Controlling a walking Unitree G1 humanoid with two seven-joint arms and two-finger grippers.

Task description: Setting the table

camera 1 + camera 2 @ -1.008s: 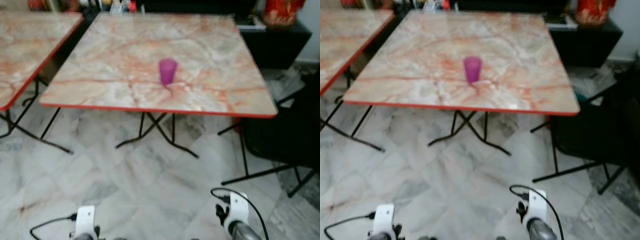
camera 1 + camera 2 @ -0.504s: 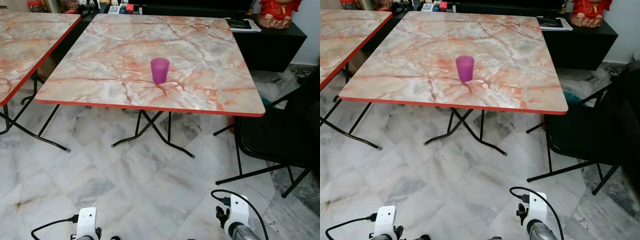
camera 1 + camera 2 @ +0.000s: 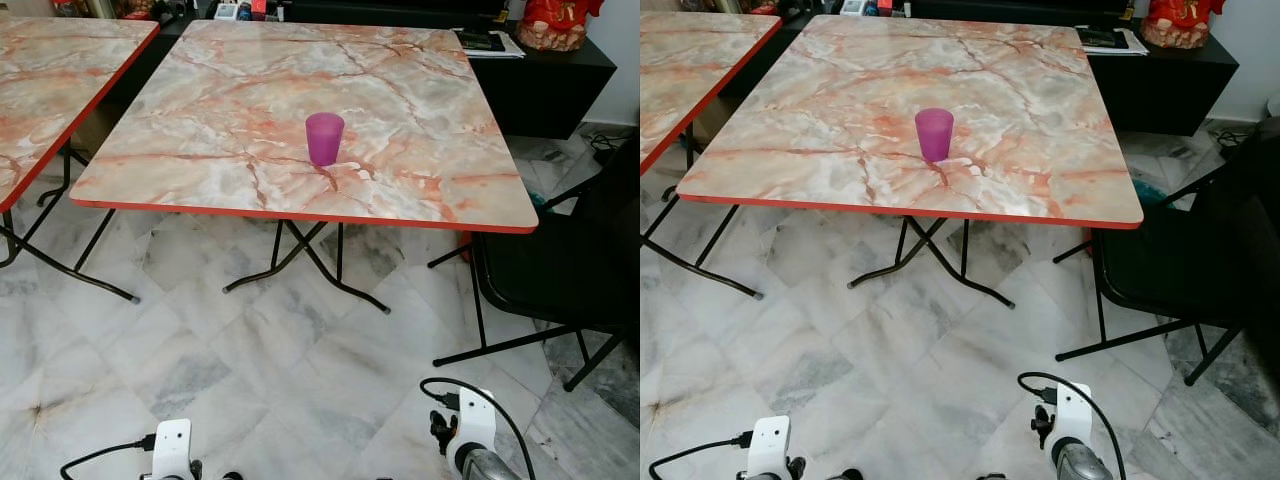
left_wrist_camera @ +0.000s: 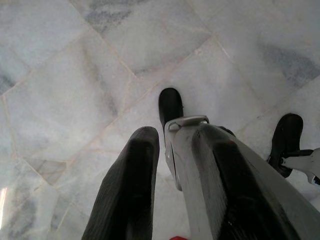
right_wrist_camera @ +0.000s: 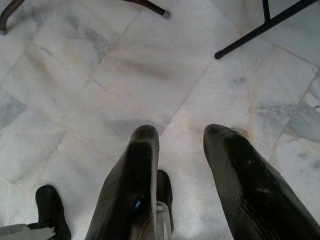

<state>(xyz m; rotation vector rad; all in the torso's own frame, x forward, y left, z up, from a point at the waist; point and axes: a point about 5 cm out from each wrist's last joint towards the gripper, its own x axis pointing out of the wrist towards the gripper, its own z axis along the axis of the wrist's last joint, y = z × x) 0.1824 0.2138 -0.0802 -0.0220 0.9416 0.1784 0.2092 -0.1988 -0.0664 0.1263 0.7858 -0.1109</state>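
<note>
Purple cup [image 3: 324, 138] stood upright near the middle of the marble-patterned table [image 3: 420, 190], a little toward its near, red-trimmed edge, with nothing touching it. Both arms hung low over the marble floor [image 3: 300, 370], well short of the table and far from the cup. Left gripper [image 4: 172, 137] pointed down at the floor tiles, its two black fingers parted and holding nothing. Right gripper [image 5: 177, 132] likewise hung over the tiles with its fingers spread and empty. A second table [image 3: 40, 80] stood to the left, a black chair [image 3: 570, 270] sat just beside the main table's right corner, and a dark cabinet [image 3: 550, 80] stood behind it.
</note>
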